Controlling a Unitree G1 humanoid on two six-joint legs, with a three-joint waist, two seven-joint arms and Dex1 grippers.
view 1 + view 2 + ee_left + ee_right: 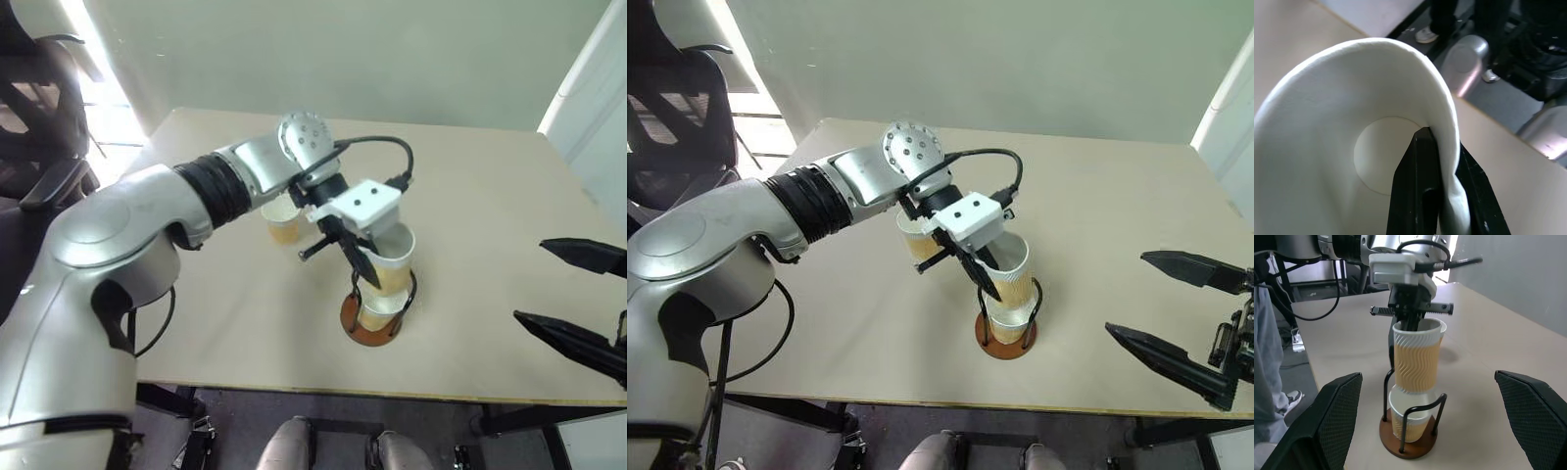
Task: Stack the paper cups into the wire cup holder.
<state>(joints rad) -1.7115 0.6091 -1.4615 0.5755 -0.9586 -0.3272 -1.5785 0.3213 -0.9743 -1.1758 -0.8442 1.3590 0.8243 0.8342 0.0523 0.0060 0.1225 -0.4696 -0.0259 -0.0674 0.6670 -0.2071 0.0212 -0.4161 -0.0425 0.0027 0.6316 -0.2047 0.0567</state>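
Paper cup [1417, 357] — rim pinched in left pincer [1411, 323] — seemingly entering wire cup holder [1409, 440].

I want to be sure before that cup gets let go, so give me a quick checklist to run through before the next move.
1. Grip: left hand pinches the rim of the held cup, one finger inside. Ok.
2. Alignment: held cup sits over the cup in the holder, slightly tilted. Ok, though not perfectly plumb.
3. Seating: held cup's bottom is still just above the lower cup's rim, not yet inside it. Not ok yet.
4. Wire cup holder stands upright on the table. Ok.
5. Right hand open and apart from the stack. Ok.
6. Third cup upright on the table, behind the arm. Ok.
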